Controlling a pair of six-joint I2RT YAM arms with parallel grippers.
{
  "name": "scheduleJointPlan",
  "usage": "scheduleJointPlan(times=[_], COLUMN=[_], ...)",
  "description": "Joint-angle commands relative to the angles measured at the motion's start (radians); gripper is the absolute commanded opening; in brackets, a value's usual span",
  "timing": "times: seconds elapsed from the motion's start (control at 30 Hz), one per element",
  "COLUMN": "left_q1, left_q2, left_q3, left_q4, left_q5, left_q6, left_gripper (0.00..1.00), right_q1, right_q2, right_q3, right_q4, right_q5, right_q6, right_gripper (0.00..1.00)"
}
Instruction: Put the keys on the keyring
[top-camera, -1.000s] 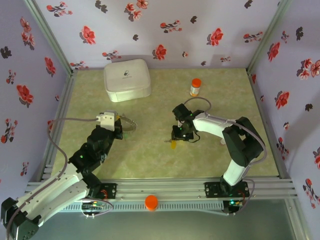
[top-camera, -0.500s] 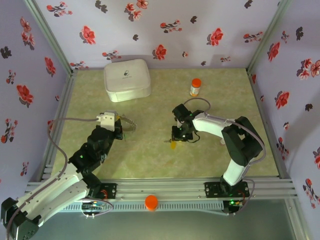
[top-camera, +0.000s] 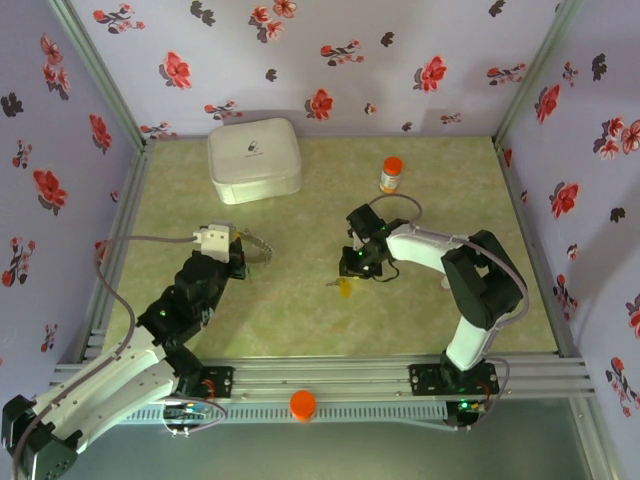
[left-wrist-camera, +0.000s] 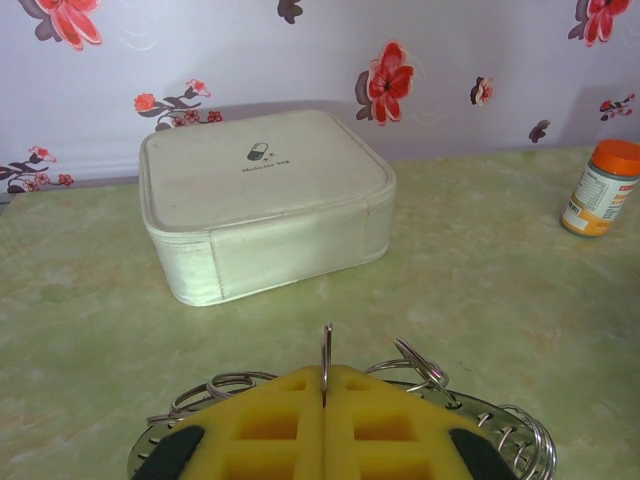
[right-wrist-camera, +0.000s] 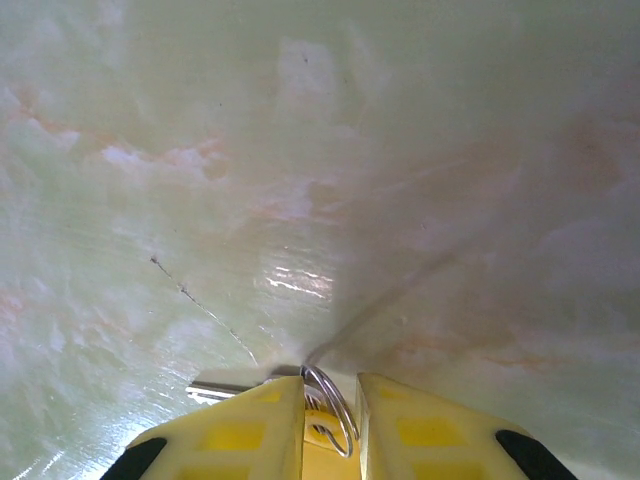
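The right tool (right-wrist-camera: 330, 398) was still narrowing onto the yellow key (top-camera: 345, 288), not yet clamping its loop, six o'clock of desk (top-camera: 300, 320) centre; at its nine o'clock the left tool (left-wrist-camera: 323, 400) pinched the keyring (left-wrist-camera: 490, 415). Threading looked next.

We see the keyring (left-wrist-camera: 487, 412) only in part, its middle behind the left gripper's yellow pads (left-wrist-camera: 270, 425), its lower band cut by the frame edge; the yellow key (right-wrist-camera: 226, 385) sits mostly behind the right gripper's pads (right-wrist-camera: 430, 435); in the top view it is small but plain to see.
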Motion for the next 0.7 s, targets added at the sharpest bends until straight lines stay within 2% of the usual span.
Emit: scheduleJointPlan(times=[0.0, 0.2, 0.4, 0.57, 0.67], left_q1=[0.002, 0.002, 0.002, 0.002, 0.001], left_q2=[-0.015, -0.013, -0.016, -0.015, -0.012], left_q3=[0.029, 0.027, 0.029, 0.032, 0.032], left_q4=[0.033, 0.036, 0.032, 0.032, 0.033], left_q5=[0.0, 0.0, 0.0, 0.0, 0.001], left_q6=[0.014, 0.014, 0.015, 0.018, 0.02], left_gripper=[0.0, 0.0, 0.0, 0.0, 0.0], right_q1=[-0.007, -0.008, -0.009, -0.005, 0.009], right_q2=[0.012, 0.026, 0.037, -0.025, -0.075], right_q3=[0.009, 0.021, 0.04, 0.053, 0.071], right_q4=[0.015, 0.001, -0.029, -0.063, -0.125], right_q5=[-0.033, -0.02, 0.011, 0.048, 0.104], right_q6=[0.02, 0.003, -0.027, -0.082, -0.141], right_gripper=[0.2, 0.17, 0.07, 0.0, 0.0])
